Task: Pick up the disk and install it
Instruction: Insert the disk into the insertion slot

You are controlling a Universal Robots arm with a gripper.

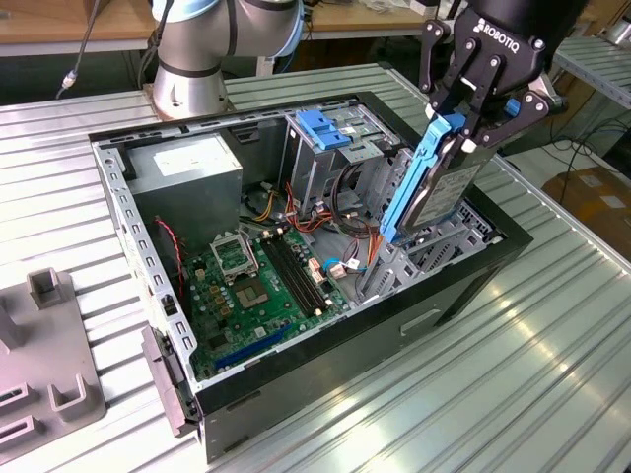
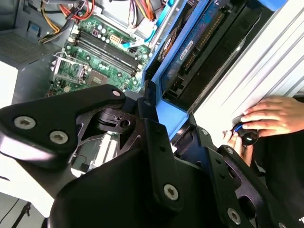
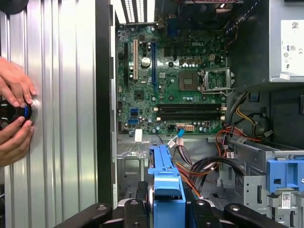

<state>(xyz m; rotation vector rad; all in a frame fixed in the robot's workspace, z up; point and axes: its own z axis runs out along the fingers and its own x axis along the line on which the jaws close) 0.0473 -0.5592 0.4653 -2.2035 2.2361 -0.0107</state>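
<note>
My black gripper (image 1: 471,123) is shut on the upper end of the disk (image 1: 446,192), a grey metal drive framed by a bright blue rail. The disk hangs tilted, its lower end reaching into the grey metal bay (image 1: 409,264) at the exterior view's right side of the open computer case (image 1: 463,296). In the first wrist view the blue rail (image 3: 166,183) points down toward the case floor, just short of the motherboard (image 3: 175,85). The second wrist view shows the disk (image 2: 192,57) edge-on beside the ribbed table.
A blue bracket (image 1: 325,128) tops a grey cage at the back of the case, with a power supply (image 1: 187,168) and loose cables (image 1: 330,212) nearby. A person's hands (image 3: 14,114) hold a black knob on the ribbed table. A grey fixture (image 1: 44,365) lies at the exterior view's left.
</note>
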